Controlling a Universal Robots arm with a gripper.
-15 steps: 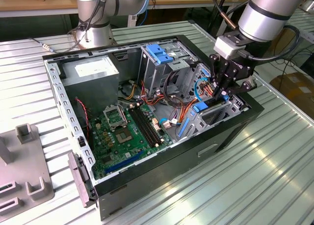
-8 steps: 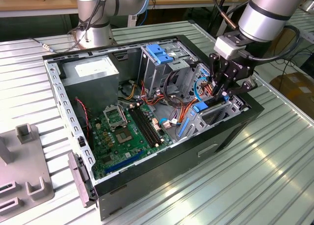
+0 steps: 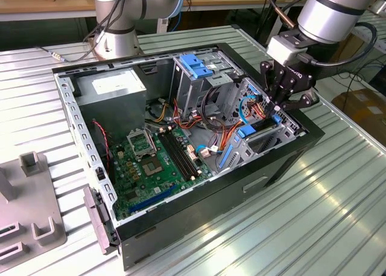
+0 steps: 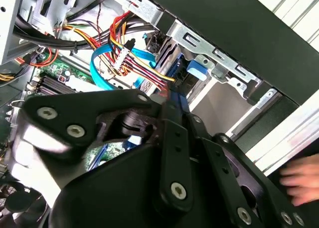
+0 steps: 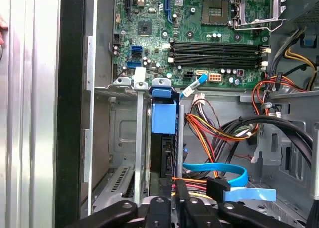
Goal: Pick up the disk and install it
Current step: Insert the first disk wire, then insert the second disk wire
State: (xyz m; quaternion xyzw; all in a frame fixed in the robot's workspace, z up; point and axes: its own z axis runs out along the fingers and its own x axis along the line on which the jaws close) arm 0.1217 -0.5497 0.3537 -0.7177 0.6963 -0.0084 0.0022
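The disk (image 5: 162,153) stands on edge in a metal bay slot of the open computer case (image 3: 199,210). Its body is dark, with a blue carrier frame whose blue end (image 5: 163,116) faces the motherboard. In the exterior view the disk (image 3: 247,131) sits in the bay at the case's right end. My gripper (image 3: 278,110) is right above it, fingers down in the bay. In the first wrist view the gripper (image 5: 179,200) has its black fingers close together on the disk's near end. In the second wrist view the gripper (image 4: 175,102) meets the blue frame edge.
Orange, red and blue cables (image 5: 224,178) lie right beside the slot. The motherboard (image 3: 157,161), a grey power supply (image 3: 114,86) and a blue clip on a cage (image 3: 196,65) fill the case. A person's hand (image 4: 301,180) rests outside the case wall. A second arm's base (image 3: 117,38) stands behind.
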